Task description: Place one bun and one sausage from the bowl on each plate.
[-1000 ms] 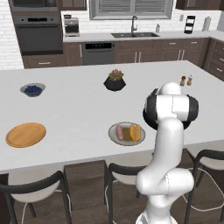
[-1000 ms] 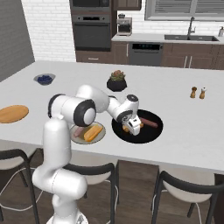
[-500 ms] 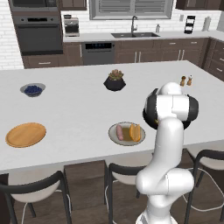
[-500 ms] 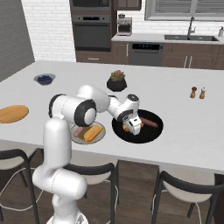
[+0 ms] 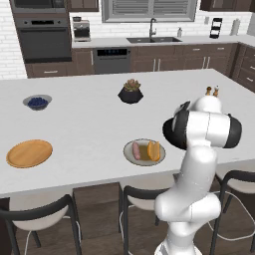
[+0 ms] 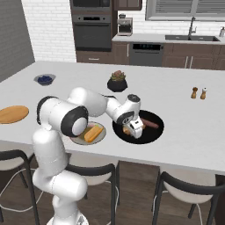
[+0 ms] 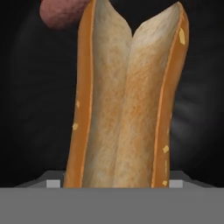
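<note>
The black bowl [image 6: 154,132] sits near the counter's front edge with a sausage [image 6: 148,124] lying in it. My gripper [image 6: 132,128] reaches down into the bowl and is shut on a bun [image 7: 127,100], which stands long and split-side up between the jaws. The sausage [image 7: 61,13] shows just past the bun's far end, against the dark bowl floor [image 7: 35,109]. The grey plate [image 5: 128,149] holds a bun [image 5: 154,150] and a sausage [image 5: 136,150]. Far left on the counter lies the orange wooden plate [image 5: 29,153], bare.
A black plant pot [image 6: 117,81] stands behind the bowl. A small grey bowl of berries [image 5: 37,102] sits at the back left. Two shakers [image 6: 198,93] stand to the right. Stools [image 6: 184,189] line the front edge of the counter.
The jaws have closed in from wide open onto the bun in the bowl. The arm's elbow has drawn back, while the gripper has barely moved.
</note>
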